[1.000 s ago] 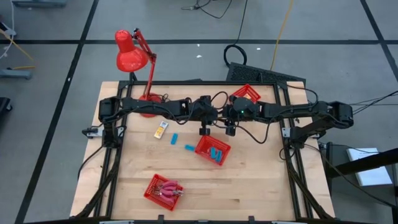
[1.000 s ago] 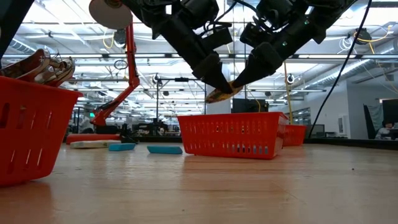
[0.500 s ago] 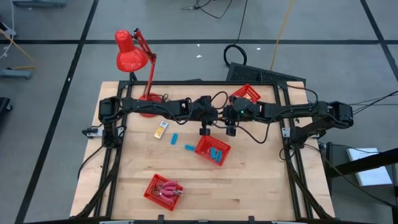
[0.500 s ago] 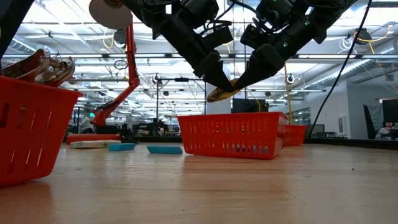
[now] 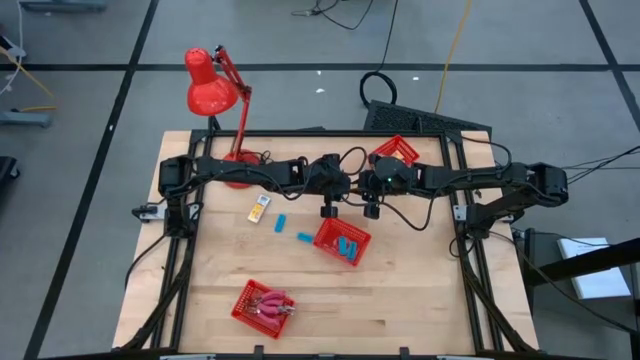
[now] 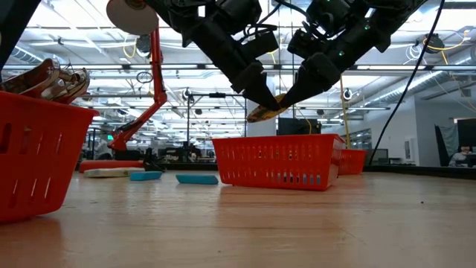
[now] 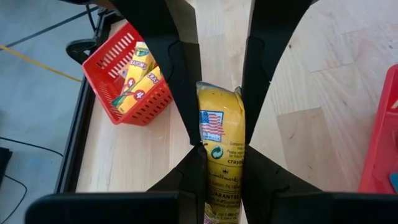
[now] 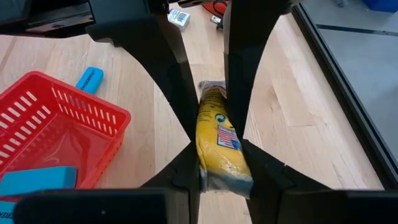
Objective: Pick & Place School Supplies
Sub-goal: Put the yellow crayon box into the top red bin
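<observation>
A yellow packet [image 6: 265, 112] hangs in the air between my two grippers, just beyond the red basket [image 5: 342, 243] that holds blue blocks [image 8: 37, 180]. My left gripper [image 5: 327, 211] comes from the table's left and my right gripper [image 5: 371, 211] from its right. Their tips meet at the packet, and both are shut on it. Two blue blocks [image 5: 281, 221] [image 5: 304, 237] and one yellow-white packet [image 5: 259, 210] lie flat on the table left of the basket. My left gripper pinches the packet's two long sides near one end [image 7: 222, 186] between its two fingers. The fingers [image 6: 253, 85] slant down toward the table's right and lie along the packet. The packet is lifted clear, slightly tilted. My right gripper pinches the packet's two long sides near the opposite end [image 8: 221, 165] between its two fingers. The fingers [image 6: 309, 78] slant down toward the table's left and lie along the packet. The packet is held clear above the table.
A red basket [image 5: 397, 151] with yellow packets [image 7: 140, 71] stands at the far edge. A red basket [image 5: 264, 305] with pink-handled tools stands near the front. A red desk lamp [image 5: 215, 85] stands at the far left. Bare wood lies at the right.
</observation>
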{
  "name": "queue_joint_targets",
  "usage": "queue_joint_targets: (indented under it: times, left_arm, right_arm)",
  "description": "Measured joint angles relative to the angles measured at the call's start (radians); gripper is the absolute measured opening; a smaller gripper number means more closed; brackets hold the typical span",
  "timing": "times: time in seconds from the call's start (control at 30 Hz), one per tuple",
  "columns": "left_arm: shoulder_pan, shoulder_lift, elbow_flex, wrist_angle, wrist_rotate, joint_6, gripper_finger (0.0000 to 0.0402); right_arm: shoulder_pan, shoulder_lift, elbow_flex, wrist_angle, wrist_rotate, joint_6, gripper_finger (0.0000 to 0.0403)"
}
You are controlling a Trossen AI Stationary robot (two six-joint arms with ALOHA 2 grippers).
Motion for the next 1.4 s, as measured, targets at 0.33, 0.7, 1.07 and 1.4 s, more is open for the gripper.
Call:
queue_joint_targets:
  times: [0.33, 0.7, 1.07, 1.4]
  left_arm:
    - [0.0, 0.0, 0.0, 0.003, 0.004, 0.0, 0.0066]
    - [0.0, 0.0, 0.001, -0.004, 0.005, 0.008, 0.0067]
    - [0.007, -0.041, 0.003, -0.068, -0.019, 0.012, 0.0286]
    - [0.03, -0.169, -0.036, -0.149, -0.059, 0.0, 0.0309]
  right_arm:
    - [0.0, 0.0, 0.0, -0.001, 0.0, 0.0, 0.0077]
    - [0.0, 0.0, 0.0, -0.002, 0.026, 0.005, 0.0076]
    - [-0.002, 0.001, -0.002, -0.025, 0.085, 0.005, 0.0074]
    - [-0.033, 0.001, -0.002, -0.078, 0.166, 0.011, 0.0074]
